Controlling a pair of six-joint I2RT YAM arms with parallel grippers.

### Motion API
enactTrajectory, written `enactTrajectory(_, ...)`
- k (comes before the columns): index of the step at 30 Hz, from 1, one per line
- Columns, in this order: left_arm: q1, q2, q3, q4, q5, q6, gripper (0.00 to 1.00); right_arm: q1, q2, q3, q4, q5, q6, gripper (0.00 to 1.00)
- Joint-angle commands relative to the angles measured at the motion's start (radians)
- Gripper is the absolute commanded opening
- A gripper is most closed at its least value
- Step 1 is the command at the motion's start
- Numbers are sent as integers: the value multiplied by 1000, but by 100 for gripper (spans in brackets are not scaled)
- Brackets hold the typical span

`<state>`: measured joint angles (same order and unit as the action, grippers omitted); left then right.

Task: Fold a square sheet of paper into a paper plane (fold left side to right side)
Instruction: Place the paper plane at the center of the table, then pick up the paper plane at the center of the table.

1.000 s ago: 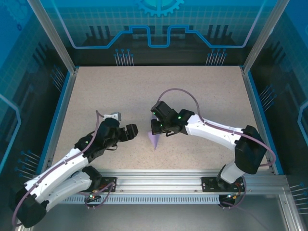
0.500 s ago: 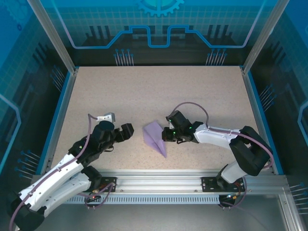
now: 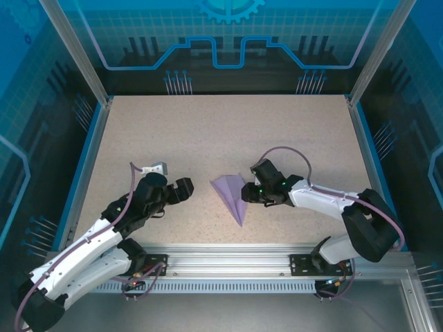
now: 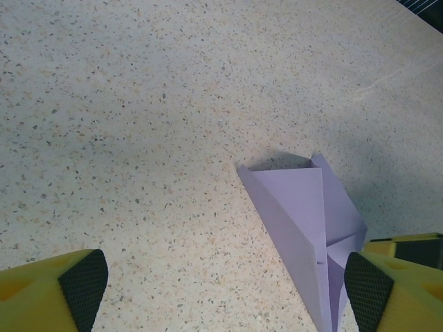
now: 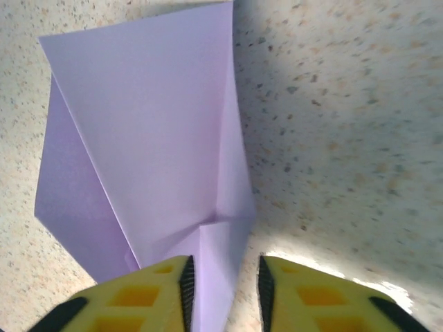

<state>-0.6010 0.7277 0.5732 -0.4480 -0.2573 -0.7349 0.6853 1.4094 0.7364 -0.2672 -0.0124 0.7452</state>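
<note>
Folding is looking unfinished: the lavender-purple paper plane (image 3: 230,195), a slim pointed dart of thin matte paper with a centre crease, is lying loosely open on the speckled beige worktop (image 3: 208,131). It is sitting between the two arms, nose pointing toward the near edge, wide tail facing away. The right arm (image 3: 318,199) is reaching in low from the right, its jaws sitting at the plane's right edge. In the right wrist view the yellow fingers (image 5: 145,297) are standing a narrow gap apart, a folded flap of the plane (image 5: 159,138) running into that gap with bare worktop showing beside it. So these jaws are reading as slightly apart, not pinching the paper. The left arm (image 3: 104,232) is hovering just left of the plane, not touching it. Its jaws are standing wide apart and empty, black pads (image 4: 83,287) at the lower corners of the left wrist view and the plane (image 4: 304,214) lying ahead of them. Step in hand, as a judgement: letting go of the unfinished plane, or giving the crease another press, cannot tell which. Next move is probably calling for the right jaws closing gently on the flap, since paper this light is likely sliding or flipping on any snag.
</note>
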Motion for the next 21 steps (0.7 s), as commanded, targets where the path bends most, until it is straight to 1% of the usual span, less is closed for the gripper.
enactTrajectory(1,8,1,7,-3,-4,-1,92,53,-41,104,-191,109,-73,39)
enactTrajectory(4,8,1,6,-2,-5,2,93,111,-7,191,-291,120,-119,42)
enactTrajectory(9,9,3,4,-1,-3,5,93,190,100,278,-366,124,-138,42)
enactTrajectory(14,9,3,5,-5,-5,9,94,207,197,312,-368,115,-130,41)
enactTrajectory(21,7,4,5,-6,-10,13,94,215,258,326,-355,89,-126,41)
